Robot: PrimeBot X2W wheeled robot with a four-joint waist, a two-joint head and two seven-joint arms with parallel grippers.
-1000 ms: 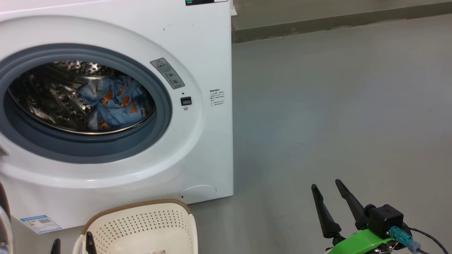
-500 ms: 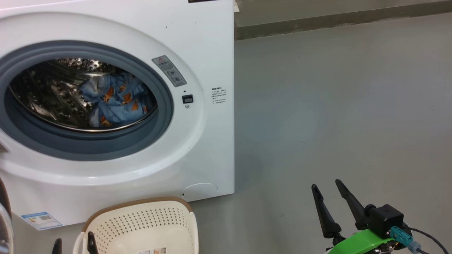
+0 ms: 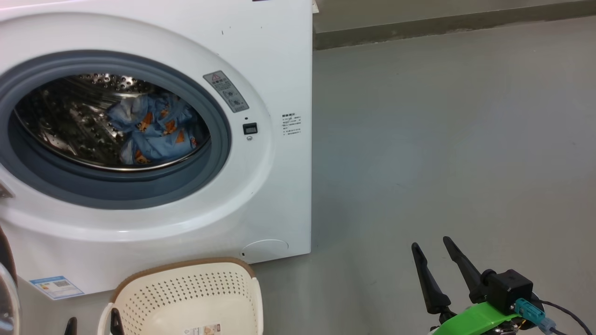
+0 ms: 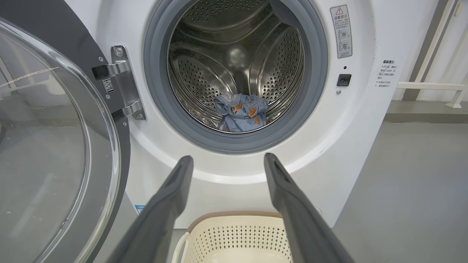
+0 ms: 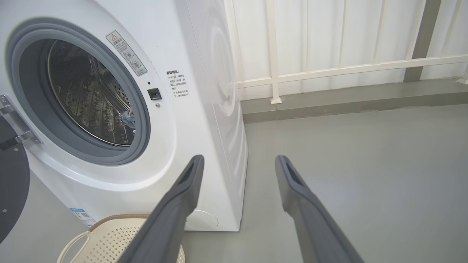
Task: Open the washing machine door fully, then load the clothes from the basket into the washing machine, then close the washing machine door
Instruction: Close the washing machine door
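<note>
Just basket before washing machine, railing beyond.

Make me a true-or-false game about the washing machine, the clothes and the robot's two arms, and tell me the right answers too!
1. The washing machine door is shut. False: it stands swung open on its hinge.
2. The clothes lie inside the drum. True.
3. The left gripper holds a garment. False: its jaws are apart and empty.
4. The basket stands in front of the washing machine. True.
5. The right gripper reaches into the drum. False: it is over the floor beside the machine, jaws apart.
</note>
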